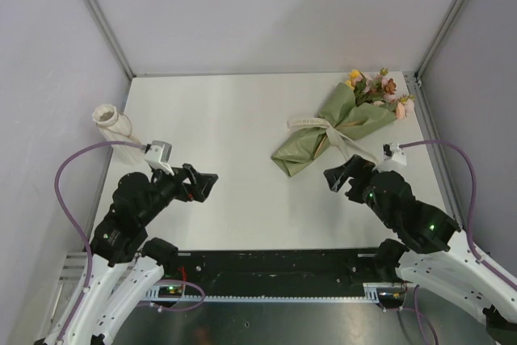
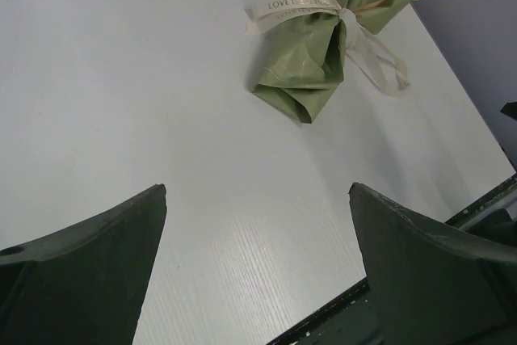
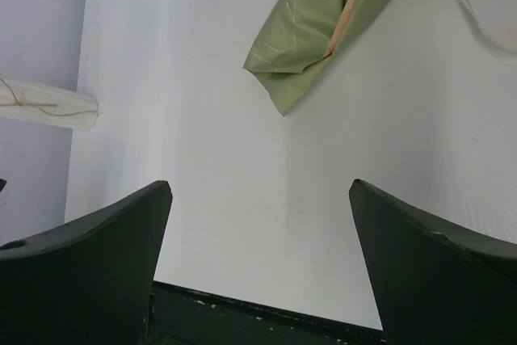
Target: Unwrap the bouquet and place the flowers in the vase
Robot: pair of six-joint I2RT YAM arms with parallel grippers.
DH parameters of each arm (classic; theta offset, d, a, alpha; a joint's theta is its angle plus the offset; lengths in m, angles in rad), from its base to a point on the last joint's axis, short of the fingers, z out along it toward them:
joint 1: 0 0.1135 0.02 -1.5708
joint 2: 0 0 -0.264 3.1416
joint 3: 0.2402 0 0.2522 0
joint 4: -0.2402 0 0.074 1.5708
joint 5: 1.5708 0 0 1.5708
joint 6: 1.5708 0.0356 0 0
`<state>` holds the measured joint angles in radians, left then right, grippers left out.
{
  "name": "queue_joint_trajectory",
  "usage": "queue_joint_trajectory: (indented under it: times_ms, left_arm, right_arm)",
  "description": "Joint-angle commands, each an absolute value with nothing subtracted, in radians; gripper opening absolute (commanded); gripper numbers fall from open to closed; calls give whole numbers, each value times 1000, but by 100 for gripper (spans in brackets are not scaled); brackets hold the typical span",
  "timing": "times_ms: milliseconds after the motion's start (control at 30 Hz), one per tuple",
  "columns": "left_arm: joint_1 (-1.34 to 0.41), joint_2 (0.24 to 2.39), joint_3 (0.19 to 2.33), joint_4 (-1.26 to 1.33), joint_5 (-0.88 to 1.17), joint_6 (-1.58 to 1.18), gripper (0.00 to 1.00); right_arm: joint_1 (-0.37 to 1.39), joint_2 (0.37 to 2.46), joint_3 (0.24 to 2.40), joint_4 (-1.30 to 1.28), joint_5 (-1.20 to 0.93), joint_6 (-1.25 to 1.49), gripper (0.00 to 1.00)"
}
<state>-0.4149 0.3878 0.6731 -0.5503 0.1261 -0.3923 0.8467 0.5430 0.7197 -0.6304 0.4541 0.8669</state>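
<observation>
The left gripper (image 1: 203, 185) is wide open and holds nothing. It hangs over the table (image 1: 234, 119), well to the left of the bouquet (image 1: 327, 131), and its fingers point toward the bouquet. The right gripper (image 1: 335, 182) is wide open too, with nothing in it. It is near the bouquet, on the near side of the wrapped bottom end, and does not touch it. The bouquet lies flat on the table in its green paper (image 1: 300, 156). A cream ribbon (image 1: 317, 124) is tied around its middle, and the loose ends trail on the table. The flowers (image 1: 380, 86), pink, yellow and brown, poke out of the far end. The vase (image 1: 113, 124) is far to the left of the bouquet, by the table's edge.
</observation>
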Motion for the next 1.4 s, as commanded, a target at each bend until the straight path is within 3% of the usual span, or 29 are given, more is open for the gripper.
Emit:
queue_joint_trajectory:
  times_ms: [0,367,567,733,967,1367]
  left_arm:
    - [-419,379,672,-540,138,-385,100]
    - [-419,374,670,-539,134,-384,100]
    - [-419,373,669,-540,137,-383,100]
    - [-420,367,667,-540,144,-383,100]
    - [-419,374,664,-540,159,-382,100]
    - [-419,361,664,-539,149,-382,100]
  right_arm:
    - [842,529,724,-621,506,901,99]
    - [840,598,723,-591,614,922,99]
    - [827,708,695,-424,635,851,96]
    - [744,879,655,-276,634,966,86]
    - [653,1163,593,97,524,1036,64]
    - [552,1538,601,417,315,1091,54]
